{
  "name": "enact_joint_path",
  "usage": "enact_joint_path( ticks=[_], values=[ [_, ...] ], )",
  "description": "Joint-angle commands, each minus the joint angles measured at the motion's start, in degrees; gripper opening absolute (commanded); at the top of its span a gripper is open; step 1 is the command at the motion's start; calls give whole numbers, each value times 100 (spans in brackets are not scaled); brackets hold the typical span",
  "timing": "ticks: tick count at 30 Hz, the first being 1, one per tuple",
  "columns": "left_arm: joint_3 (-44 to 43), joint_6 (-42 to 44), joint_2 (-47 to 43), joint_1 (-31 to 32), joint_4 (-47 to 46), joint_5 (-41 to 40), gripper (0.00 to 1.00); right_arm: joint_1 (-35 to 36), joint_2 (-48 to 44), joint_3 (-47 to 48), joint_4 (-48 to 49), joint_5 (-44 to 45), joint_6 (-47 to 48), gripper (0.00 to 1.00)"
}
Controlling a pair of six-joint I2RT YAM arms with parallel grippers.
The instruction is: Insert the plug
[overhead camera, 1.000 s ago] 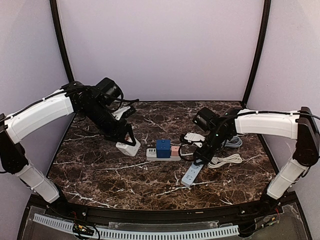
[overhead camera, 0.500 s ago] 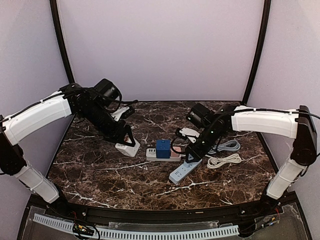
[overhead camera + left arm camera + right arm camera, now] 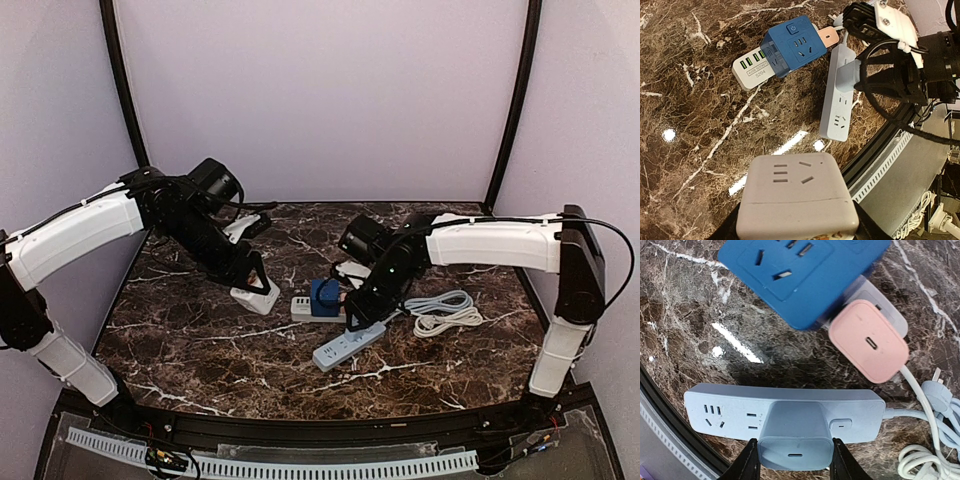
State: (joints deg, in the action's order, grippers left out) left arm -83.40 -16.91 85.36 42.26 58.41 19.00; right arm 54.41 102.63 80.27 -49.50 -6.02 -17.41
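The left gripper (image 3: 250,283) is clamped around a white cube socket (image 3: 797,192), held well above the marble table (image 3: 200,345), left of centre. The right gripper (image 3: 796,457) has its fingers closed on a pale blue charger (image 3: 796,432). The charger is seated in a pale blue power strip (image 3: 725,407) lying near the table's middle, angled toward the front edge. Just behind it, a white strip (image 3: 752,70) carries a blue cube adapter (image 3: 790,270) and a pink charger (image 3: 870,347). A coiled cord (image 3: 450,322) lies toward the right edge.
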Motion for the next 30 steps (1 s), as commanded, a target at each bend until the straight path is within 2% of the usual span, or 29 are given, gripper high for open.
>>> enact_joint_path(
  ticks=[1, 5, 12, 16, 18, 22, 30],
  values=[
    [-44, 213, -99, -14, 95, -9, 14, 306, 312, 382, 81, -127, -647, 25],
    [22, 229, -89, 4, 107, 39, 14, 441, 610, 491, 54, -80, -791, 30],
    [-15, 374, -35, 98, 36, 357, 16, 447, 721, 641, -80, -28, -772, 51],
    [-205, 789, -135, 97, 146, 1038, 21, 439, 694, 853, -208, -104, -685, 69],
    [-240, 1029, -190, 89, 114, 1823, 22, 430, 674, 962, -288, -150, -619, 74],
    [-244, 1104, -48, 47, 84, 2723, 22, 397, 440, 1068, -516, -38, -530, 80],
    [-265, 607, 142, 43, -231, 3195, 21, 54, -607, 396, -467, -53, -417, 83]
  ],
)
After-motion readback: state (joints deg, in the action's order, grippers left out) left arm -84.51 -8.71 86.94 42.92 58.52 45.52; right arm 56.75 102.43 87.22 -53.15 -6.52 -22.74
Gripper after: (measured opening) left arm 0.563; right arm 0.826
